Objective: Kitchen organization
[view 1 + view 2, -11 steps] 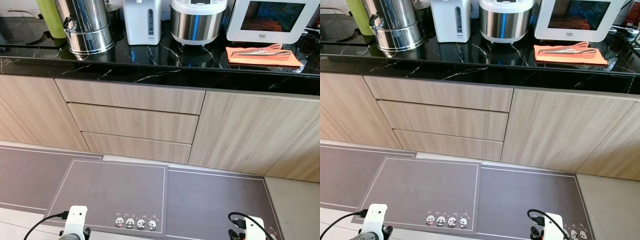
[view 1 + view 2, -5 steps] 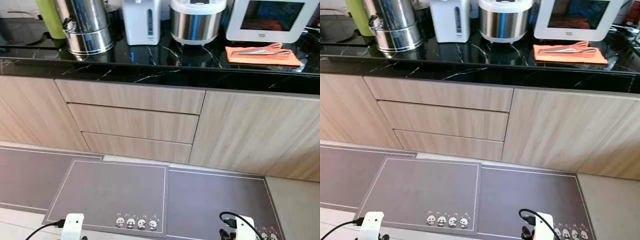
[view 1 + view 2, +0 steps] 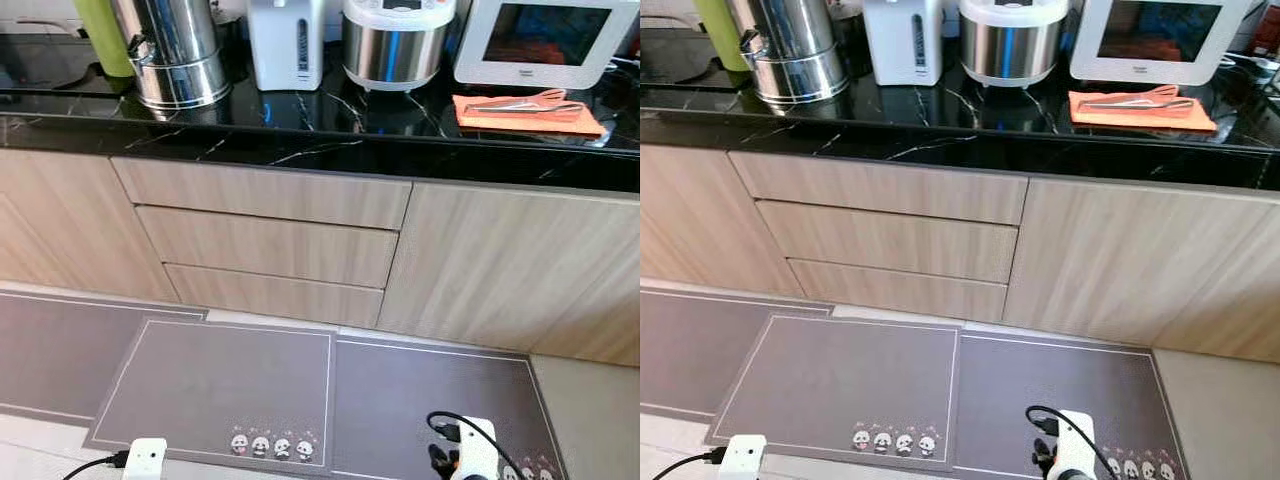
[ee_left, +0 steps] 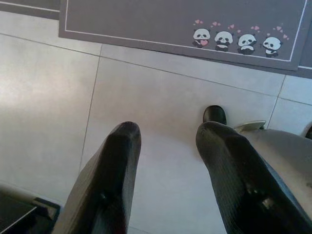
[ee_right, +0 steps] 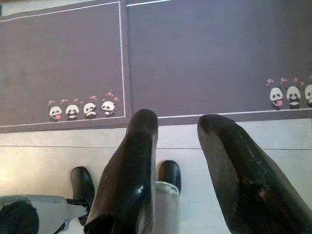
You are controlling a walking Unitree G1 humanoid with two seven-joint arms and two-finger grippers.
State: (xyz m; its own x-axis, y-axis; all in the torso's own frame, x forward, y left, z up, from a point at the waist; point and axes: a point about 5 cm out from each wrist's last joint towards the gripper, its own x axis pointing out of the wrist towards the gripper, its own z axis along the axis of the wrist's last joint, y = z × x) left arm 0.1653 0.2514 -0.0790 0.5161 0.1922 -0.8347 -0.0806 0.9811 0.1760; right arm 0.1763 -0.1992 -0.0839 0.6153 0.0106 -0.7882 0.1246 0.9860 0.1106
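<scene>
- The robot stands back from the black marble-look counter (image 3: 300, 130), facing a run of pale wood-grain cabinets with three handleless drawers (image 3: 265, 240) stacked one above the other; nothing is in reach, so I judge the tidying has not properly begun.
- Both arms hang low and idle. The left gripper (image 4: 165, 146) points at the pale floor tiles (image 4: 161, 97), its two long black fingers spread with a plain gap between them and nothing held.
- The right gripper (image 5: 178, 131) hangs the same way over the edge of the grey floor mat (image 5: 209, 58), fingers apart and empty. They have a dull, slightly textured rubbery look and rounded tips.
- What seems most in need of putting away lies at the far right of the counter: a folded orange cloth (image 3: 525, 113) with a pair of metal tongs or scissors (image 3: 520, 101) resting across it, just in front of a white countertop oven (image 3: 540, 40). Which tool it is I cannot tell from here.
- The appliances are lined up against the back wall, probably to keep the front edge free for work: a shiny steel water urn (image 3: 175, 50) with a tap, a white electric kettle-pot (image 3: 287, 40), and a steel-and-white rice cooker (image 3: 393, 40).
- The mats are flat and matte with a thin white border and a row of small pandas (image 3: 270, 445).
</scene>
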